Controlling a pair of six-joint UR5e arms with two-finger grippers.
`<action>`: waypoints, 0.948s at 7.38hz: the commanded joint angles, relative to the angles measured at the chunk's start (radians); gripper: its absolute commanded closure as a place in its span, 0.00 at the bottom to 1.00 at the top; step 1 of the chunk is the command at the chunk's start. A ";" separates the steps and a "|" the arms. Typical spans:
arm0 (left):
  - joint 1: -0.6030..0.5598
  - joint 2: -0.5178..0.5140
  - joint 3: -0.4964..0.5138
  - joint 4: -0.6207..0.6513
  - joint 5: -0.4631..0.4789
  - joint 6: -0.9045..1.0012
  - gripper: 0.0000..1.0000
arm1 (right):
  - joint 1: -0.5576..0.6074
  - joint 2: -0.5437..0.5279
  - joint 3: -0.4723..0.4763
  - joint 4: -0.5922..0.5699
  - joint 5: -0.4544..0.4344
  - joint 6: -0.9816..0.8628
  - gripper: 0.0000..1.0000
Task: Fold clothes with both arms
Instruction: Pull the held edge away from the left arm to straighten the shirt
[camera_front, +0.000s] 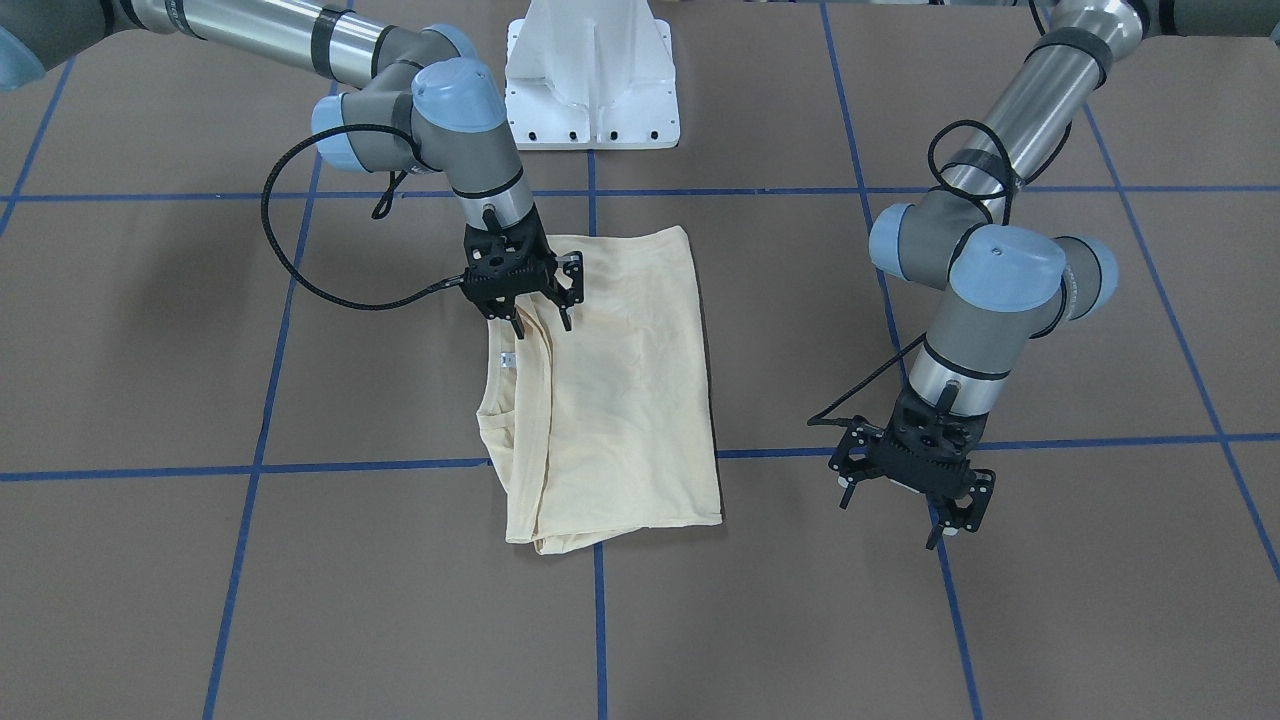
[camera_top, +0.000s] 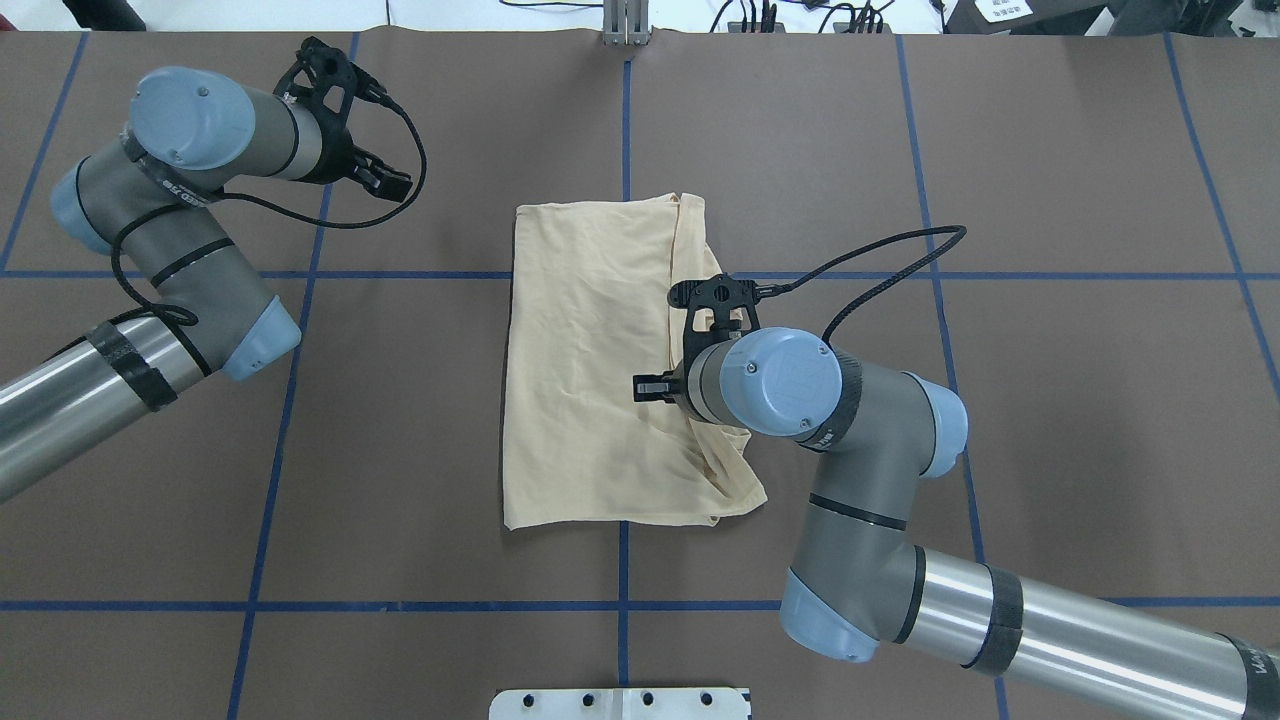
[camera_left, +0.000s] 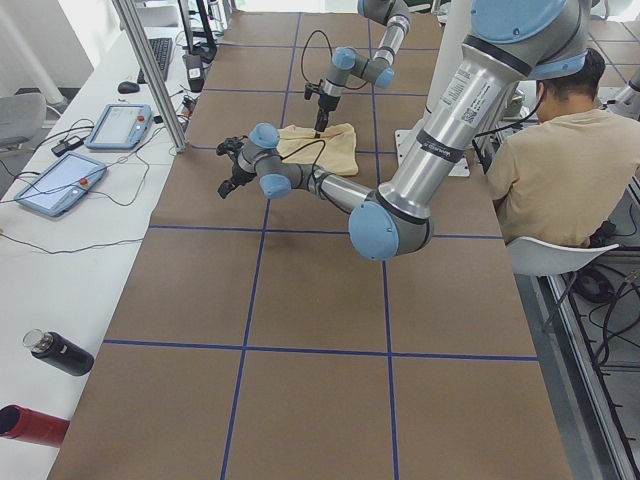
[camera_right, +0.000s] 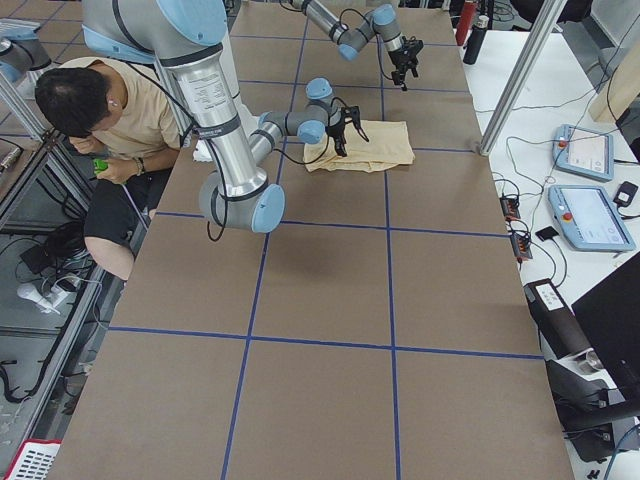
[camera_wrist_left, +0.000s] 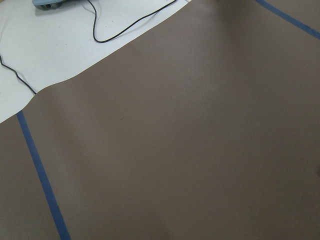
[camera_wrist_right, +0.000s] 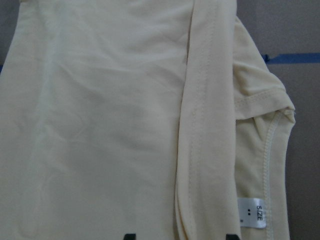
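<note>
The cream-yellow shirt (camera_front: 620, 380) lies folded into a tall rectangle at the table's middle (camera_top: 590, 380), print hidden. Its ribbed neck (camera_front: 497, 415) and size label (camera_wrist_right: 254, 212) show at one side edge. My right gripper (camera_front: 543, 320) hangs open just over the shirt's corner nearest the robot. In the right wrist view its fingertips (camera_wrist_right: 130, 236) stand apart on either side of a folded strip of cloth, holding nothing. My left gripper (camera_front: 905, 512) is open and empty, above bare table well away from the shirt (camera_top: 385, 175). The left wrist view shows mostly brown table.
The white pedestal base (camera_front: 592, 80) stands at the robot's edge of the table. Blue tape lines (camera_front: 600, 620) grid the brown surface. A seated person (camera_left: 560, 150) is beside the base. A side table holds control tablets (camera_left: 60, 185) and bottles (camera_left: 60, 352).
</note>
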 joint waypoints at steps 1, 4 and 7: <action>0.000 0.001 0.000 0.000 0.000 0.000 0.00 | 0.000 -0.004 -0.001 -0.018 0.016 -0.080 0.45; 0.000 0.001 0.000 0.000 0.000 0.000 0.00 | 0.000 0.003 0.008 -0.073 0.010 -0.130 0.81; 0.002 0.001 0.001 0.000 0.000 0.002 0.00 | 0.024 0.003 0.014 -0.075 0.006 -0.124 1.00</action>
